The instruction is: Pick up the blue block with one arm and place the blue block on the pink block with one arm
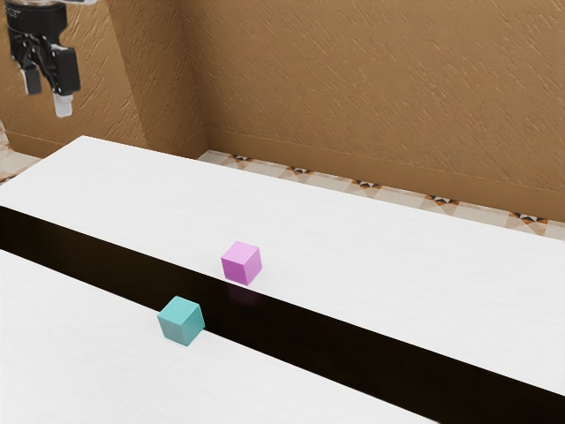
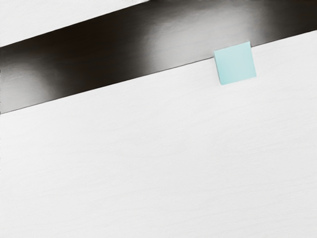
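The blue block [image 1: 181, 320] sits on the bench [image 1: 397, 265], right at the edge of the black stripe [image 1: 353, 353] that crosses the white top on a slant. It stands on the white side of the stripe nearer the exterior camera. From my wrist, the blue block [image 2: 235, 63] shows as a pale square, one side lying over the stripe [image 2: 124, 54]. I see only its top face there.

The pink block [image 1: 241, 262] stands just across the stripe, touching its far edge, and a faint pink reflection lies on the dark surface below it. The two blocks are near each other but apart.

My tool [image 1: 46, 97] hangs high above the stripe's far end, toward the exterior view's left, released, with its fingers apart and holding nothing. Its upper part is cut off by the frame.
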Robot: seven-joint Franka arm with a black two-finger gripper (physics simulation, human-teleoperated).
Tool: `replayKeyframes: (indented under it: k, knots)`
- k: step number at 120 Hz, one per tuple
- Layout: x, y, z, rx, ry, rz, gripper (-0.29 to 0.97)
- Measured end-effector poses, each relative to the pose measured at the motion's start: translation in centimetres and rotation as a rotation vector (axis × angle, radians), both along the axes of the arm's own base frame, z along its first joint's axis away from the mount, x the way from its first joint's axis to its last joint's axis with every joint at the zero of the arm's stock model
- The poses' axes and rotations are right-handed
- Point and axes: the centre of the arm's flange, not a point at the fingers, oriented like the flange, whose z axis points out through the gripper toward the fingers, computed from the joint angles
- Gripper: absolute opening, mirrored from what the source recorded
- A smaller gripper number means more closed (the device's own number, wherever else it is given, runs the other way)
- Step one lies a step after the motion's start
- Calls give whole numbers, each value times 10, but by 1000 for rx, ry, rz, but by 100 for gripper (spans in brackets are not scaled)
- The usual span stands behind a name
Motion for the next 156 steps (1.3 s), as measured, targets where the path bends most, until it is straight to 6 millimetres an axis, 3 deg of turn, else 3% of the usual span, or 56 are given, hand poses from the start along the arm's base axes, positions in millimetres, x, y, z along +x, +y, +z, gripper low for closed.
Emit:
replayKeyframes:
  k: [16, 27, 32, 49, 64, 83, 96, 112, 134, 156]
  knots:
    - [7, -13, -6, 2, 10, -60, 68]
    - [45, -27, -53, -34, 95, -125, 68]
    - [55, -32, -66, -43, 113, -149, 68]
    - [66, -50, -89, -59, 149, -217, 68]
    - [69, -69, -157, -98, 249, -248, 68]
    - [37, -58, -222, -98, 284, -177, 68]
    - [35, -49, -255, -103, 266, -130, 68]
    - [31, -40, -314, -119, 269, -71, 68]
    - [35, -25, -334, -121, 199, 35, 68]
    - [24, -13, -364, -126, 194, 142, 68]
